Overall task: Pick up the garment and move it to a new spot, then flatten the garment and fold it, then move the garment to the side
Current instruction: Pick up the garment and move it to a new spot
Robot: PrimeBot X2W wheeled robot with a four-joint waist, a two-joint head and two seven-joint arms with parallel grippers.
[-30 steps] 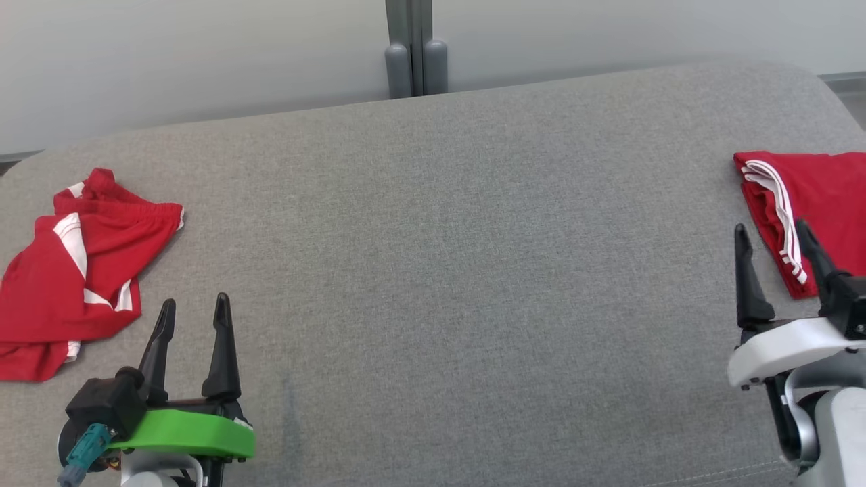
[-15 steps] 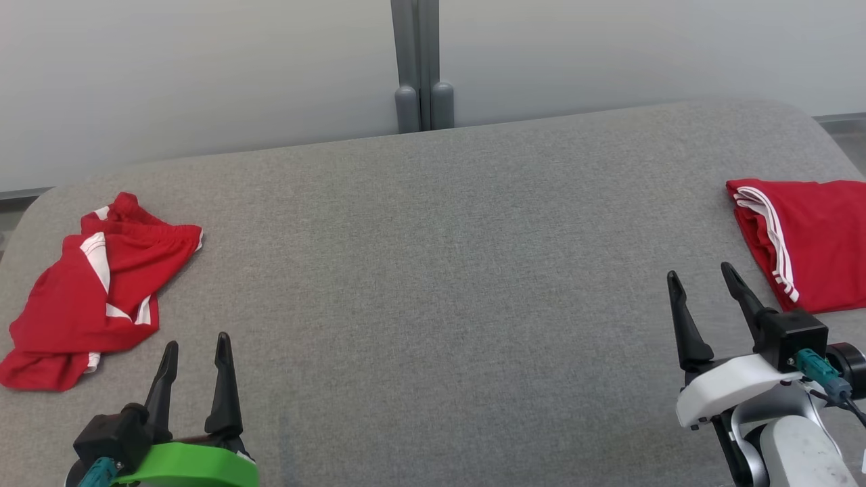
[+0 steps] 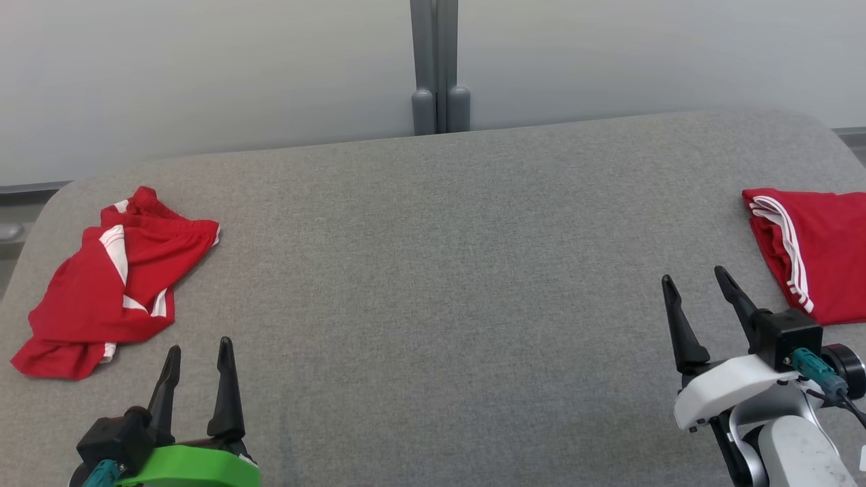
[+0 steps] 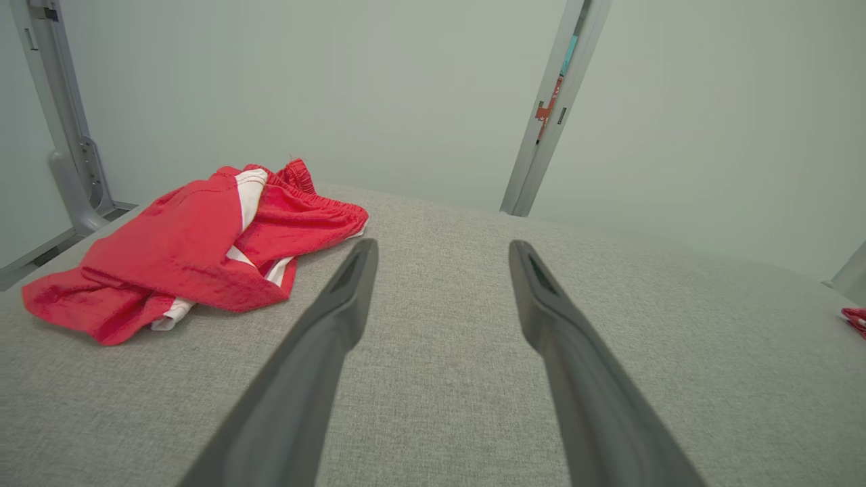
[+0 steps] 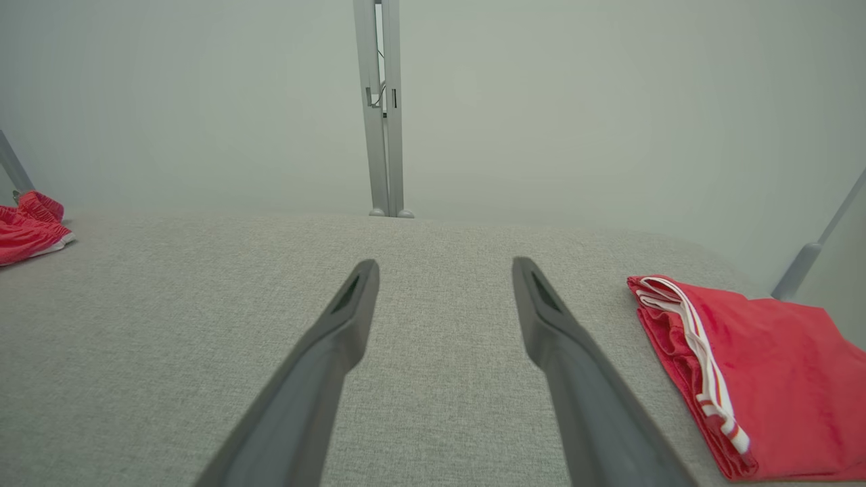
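A crumpled red garment with white stripes (image 3: 115, 277) lies at the left end of the grey padded table (image 3: 433, 270); it also shows in the left wrist view (image 4: 196, 250) and far left in the right wrist view (image 5: 27, 226). A folded red garment with white stripes (image 3: 818, 253) lies flat at the right edge, seen too in the right wrist view (image 5: 744, 368). My left gripper (image 3: 198, 348) hovers open near the front edge, just right of and below the crumpled garment. My right gripper (image 3: 695, 279) stands open left of the folded garment. Both hold nothing.
A grey upright post (image 3: 438, 67) stands behind the table's far edge against a pale wall. More frame posts show at the left (image 4: 67, 128) and right (image 5: 812, 243). The table's corners are rounded.
The head camera has tilted, so the whole scene sits lower in the picture. My right gripper has drawn back left, away from the folded garment. The garments have not moved.
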